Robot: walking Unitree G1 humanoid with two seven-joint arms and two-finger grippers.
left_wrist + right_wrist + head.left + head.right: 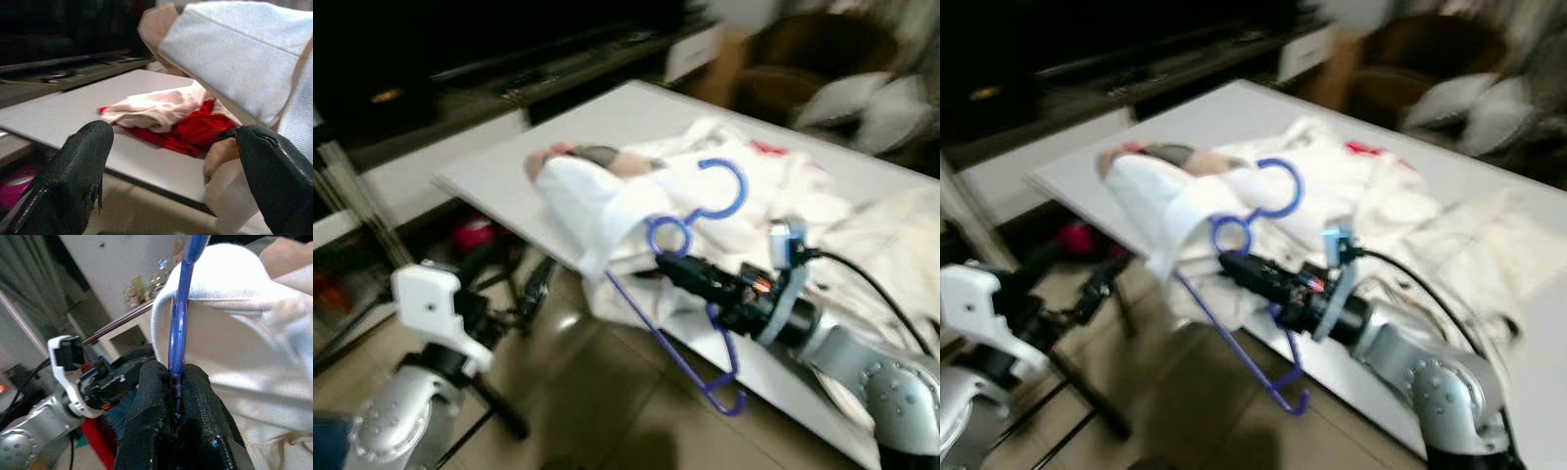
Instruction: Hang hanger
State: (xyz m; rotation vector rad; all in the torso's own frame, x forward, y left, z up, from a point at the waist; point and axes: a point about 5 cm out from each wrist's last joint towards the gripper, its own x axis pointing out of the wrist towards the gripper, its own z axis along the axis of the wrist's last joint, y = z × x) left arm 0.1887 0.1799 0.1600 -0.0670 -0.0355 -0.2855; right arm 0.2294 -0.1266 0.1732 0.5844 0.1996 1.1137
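Note:
A blue plastic hanger [690, 294] hangs tilted over the table's front edge, with its hook [729, 186] pointing up over the clothes. My right gripper [671, 262] is shut on the hanger just below its looped neck; the right wrist view shows both fingers [146, 401] pressed on the blue bar [178, 318]. A white garment [582, 201] drapes over one side of the hanger. My left gripper [519, 269] is low at the left, in front of the table edge, open and holding nothing [171, 161].
The white table [499, 166] carries a heap of white clothes [783, 196] and a red and pink garment [166, 115]. Behind it is a dark cabinet [460, 69], and at the back right a chair with cushions [862, 98]. Black legs [499, 406] and a pink object [470, 235] sit under the table.

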